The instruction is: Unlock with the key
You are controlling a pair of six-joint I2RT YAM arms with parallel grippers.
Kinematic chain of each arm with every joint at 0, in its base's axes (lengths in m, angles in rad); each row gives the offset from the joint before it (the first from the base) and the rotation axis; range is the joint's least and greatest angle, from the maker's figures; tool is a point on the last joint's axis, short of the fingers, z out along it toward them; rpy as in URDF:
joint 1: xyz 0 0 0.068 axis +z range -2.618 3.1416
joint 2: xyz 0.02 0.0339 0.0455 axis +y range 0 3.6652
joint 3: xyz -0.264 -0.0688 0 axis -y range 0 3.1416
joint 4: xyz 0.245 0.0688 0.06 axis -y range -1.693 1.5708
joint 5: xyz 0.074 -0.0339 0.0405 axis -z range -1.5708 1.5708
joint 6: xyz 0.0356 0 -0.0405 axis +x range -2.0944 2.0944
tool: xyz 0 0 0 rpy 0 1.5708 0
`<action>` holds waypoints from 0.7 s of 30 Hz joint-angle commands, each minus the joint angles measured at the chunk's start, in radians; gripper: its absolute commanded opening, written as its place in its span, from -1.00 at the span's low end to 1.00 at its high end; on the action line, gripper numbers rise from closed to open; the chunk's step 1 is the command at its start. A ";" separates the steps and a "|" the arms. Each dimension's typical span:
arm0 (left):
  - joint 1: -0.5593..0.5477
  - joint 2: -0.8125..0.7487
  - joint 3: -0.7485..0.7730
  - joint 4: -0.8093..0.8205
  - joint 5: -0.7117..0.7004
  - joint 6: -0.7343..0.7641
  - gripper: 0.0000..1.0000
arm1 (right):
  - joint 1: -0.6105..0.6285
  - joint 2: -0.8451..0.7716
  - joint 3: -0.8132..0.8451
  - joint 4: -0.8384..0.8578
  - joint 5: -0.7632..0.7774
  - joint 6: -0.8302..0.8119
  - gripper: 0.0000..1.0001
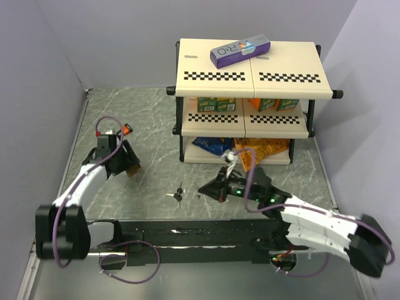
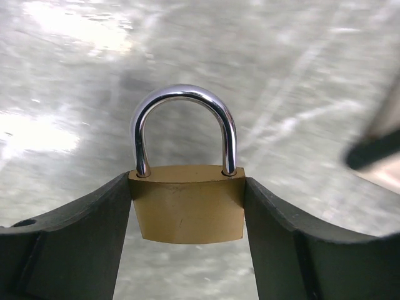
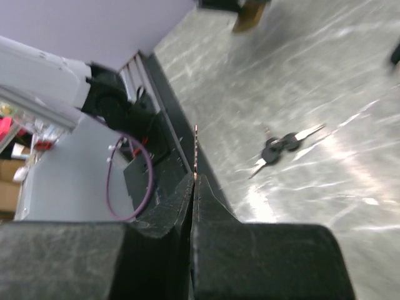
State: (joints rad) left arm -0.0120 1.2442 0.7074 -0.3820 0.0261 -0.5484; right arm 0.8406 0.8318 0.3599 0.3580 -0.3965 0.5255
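Grey marbled table [image 1: 150, 119], lilac walls [image 1: 125, 37]. In the top view's left, the left gripper [image 2: 187, 187] clamps a brass padlock [image 2: 187, 212]. The right gripper [image 3: 192, 184] pinches a thin key [image 3: 195, 147]; spare keys [image 1: 178, 195] lie centre.

Bright glare on the table [image 2: 69, 31], wrist backgrounds perhaps motion-blurred.

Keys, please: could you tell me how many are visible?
4: three loose keys together on the table; one key apparently pinched edge-on in the right gripper. Others may be hidden.
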 commanded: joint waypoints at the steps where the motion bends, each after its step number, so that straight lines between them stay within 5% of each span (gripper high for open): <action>1: -0.017 -0.155 -0.057 0.094 0.098 -0.090 -0.99 | 0.115 0.166 0.091 0.127 0.200 0.065 -1.00; 11: -0.054 -0.437 -0.164 0.112 0.130 -0.176 -0.98 | 0.256 0.620 0.382 0.185 0.304 0.128 -1.00; 21: -0.054 -0.496 -0.175 0.123 0.175 -0.180 -0.98 | 0.278 0.846 0.582 0.122 0.312 0.148 -1.00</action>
State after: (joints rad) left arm -0.0650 0.7662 0.5236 -0.3622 0.1406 -0.6968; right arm 1.1080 1.6321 0.8631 0.4751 -0.1112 0.6579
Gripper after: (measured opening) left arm 0.712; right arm 0.009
